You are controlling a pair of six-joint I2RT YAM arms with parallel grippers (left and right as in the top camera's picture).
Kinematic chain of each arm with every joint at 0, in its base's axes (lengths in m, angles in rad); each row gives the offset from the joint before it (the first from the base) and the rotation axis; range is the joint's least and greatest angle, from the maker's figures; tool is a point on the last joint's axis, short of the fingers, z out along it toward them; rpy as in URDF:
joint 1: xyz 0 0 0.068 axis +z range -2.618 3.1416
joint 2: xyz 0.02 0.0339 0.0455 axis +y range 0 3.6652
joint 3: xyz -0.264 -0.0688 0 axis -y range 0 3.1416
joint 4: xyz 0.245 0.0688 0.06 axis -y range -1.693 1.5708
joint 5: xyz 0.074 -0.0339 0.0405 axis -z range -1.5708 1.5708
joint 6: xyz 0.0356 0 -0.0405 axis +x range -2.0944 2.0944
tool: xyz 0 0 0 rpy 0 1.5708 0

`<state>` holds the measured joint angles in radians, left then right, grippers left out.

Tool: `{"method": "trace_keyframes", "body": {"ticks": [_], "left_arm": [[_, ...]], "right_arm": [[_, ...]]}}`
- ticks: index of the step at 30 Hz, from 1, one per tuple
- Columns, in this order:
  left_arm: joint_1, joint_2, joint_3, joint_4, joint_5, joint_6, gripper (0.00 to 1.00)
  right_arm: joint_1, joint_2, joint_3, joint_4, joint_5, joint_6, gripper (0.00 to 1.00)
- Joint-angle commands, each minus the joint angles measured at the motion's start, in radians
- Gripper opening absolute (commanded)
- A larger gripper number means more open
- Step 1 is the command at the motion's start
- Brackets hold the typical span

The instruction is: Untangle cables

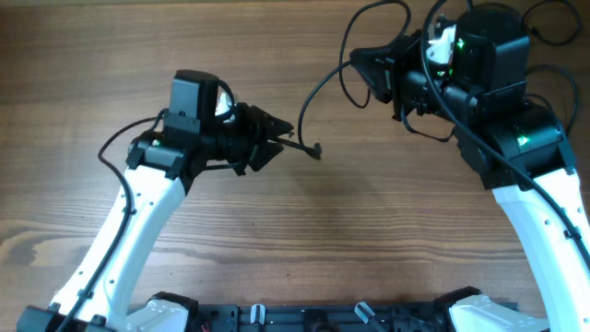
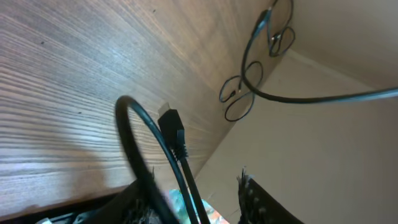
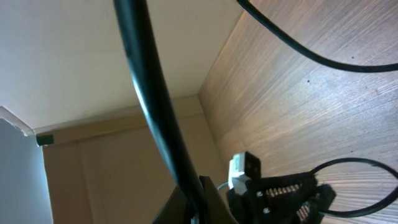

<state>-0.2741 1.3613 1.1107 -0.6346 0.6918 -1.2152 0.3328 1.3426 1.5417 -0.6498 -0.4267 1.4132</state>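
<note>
A: Listing item one: black cable (image 3: 149,93). Location?
B: Raised off the wooden table (image 1: 111,55), strung from mid-table toward the far edge, with loose loops lying beyond.
A: Its plug (image 1: 314,150)?
B: Black, jutting past the left gripper (image 1: 279,138), mid-table. Cable runs between those fingers; whether they clamp it, cannot tell.
A: And the right gripper (image 1: 361,66)?
B: Near the far edge, right of centre; fingers pinched on the cable.
</note>
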Motion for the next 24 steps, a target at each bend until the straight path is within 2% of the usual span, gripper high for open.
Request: {"method": "trace_keyframes", "body": {"ticks": [1, 3, 5, 8, 11, 14, 16, 19, 21, 24], "left_arm": [[-0.005, 0.029, 0.004, 0.004, 0.051, -0.006, 0.46], [-0.005, 0.029, 0.004, 0.026, 0.051, -0.005, 0.40], [-0.005, 0.029, 0.004, 0.033, 0.051, -0.005, 0.20], [-0.001, 0.028, 0.004, 0.033, 0.060, -0.004, 0.04], [0.060, 0.028, 0.004, 0.028, 0.060, 0.007, 0.04], [0.170, 0.028, 0.004, -0.024, 0.059, 0.032, 0.04], [0.255, 0.028, 0.004, -0.046, 0.059, 0.064, 0.04], [0.346, 0.028, 0.004, -0.066, 0.060, 0.063, 0.08], [0.393, 0.028, 0.004, -0.066, 0.071, 0.063, 0.18], [0.431, 0.028, 0.004, -0.065, 0.183, 0.063, 0.22]], "right_arm": [[0.002, 0.009, 0.008, 0.008, -0.024, 0.002, 0.04], [0.002, 0.009, 0.008, 0.005, -0.023, 0.000, 0.05], [0.002, 0.009, 0.008, 0.005, -0.012, -0.010, 0.05], [0.001, 0.009, 0.008, -0.010, 0.058, -0.053, 0.04], [0.000, 0.009, 0.008, -0.067, 0.199, -0.113, 0.05], [0.000, 0.009, 0.008, -0.206, 0.440, -0.130, 0.05], [0.000, 0.009, 0.008, -0.276, 0.533, -0.143, 0.04], [0.000, 0.009, 0.008, -0.283, 0.532, -0.222, 0.04], [0.000, 0.009, 0.008, -0.286, 0.532, -0.288, 0.04], [0.000, 0.009, 0.008, -0.309, 0.555, -0.344, 0.05]]}}
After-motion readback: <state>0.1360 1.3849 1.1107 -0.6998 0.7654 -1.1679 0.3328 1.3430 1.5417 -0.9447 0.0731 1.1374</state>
